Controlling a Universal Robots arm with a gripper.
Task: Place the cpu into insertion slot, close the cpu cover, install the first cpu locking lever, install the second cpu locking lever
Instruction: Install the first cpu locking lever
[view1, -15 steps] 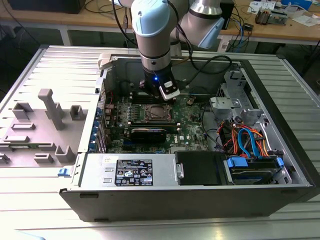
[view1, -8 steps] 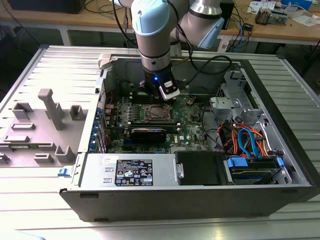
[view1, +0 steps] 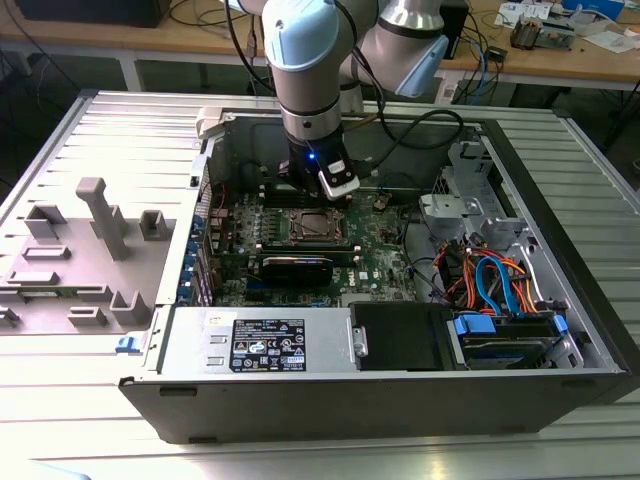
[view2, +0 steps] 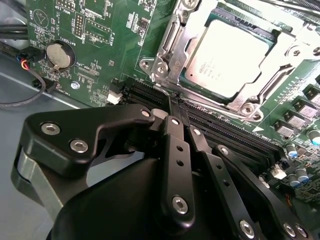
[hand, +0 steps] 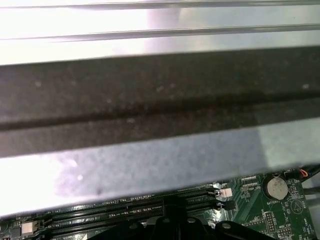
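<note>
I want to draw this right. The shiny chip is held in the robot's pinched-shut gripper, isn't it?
No. The second wrist view shows the cpu lying on the green motherboard, framed by the cpu cover. The gripper is pinched shut beside it, holding no chip.

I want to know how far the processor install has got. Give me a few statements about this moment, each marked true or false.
1. The chip lies flat on the green board. True.
2. The metal cover is down, framing the chip. True.
3. The gripper is carrying the chip. False: the gripper is shut, its tips by the cover's corner next to the black memory slots, apart from the chip.
4. The computer case stands upright with its side closed. False: the case lies on its side, open on top.
5. A round coin battery sits on the board. True.
</note>
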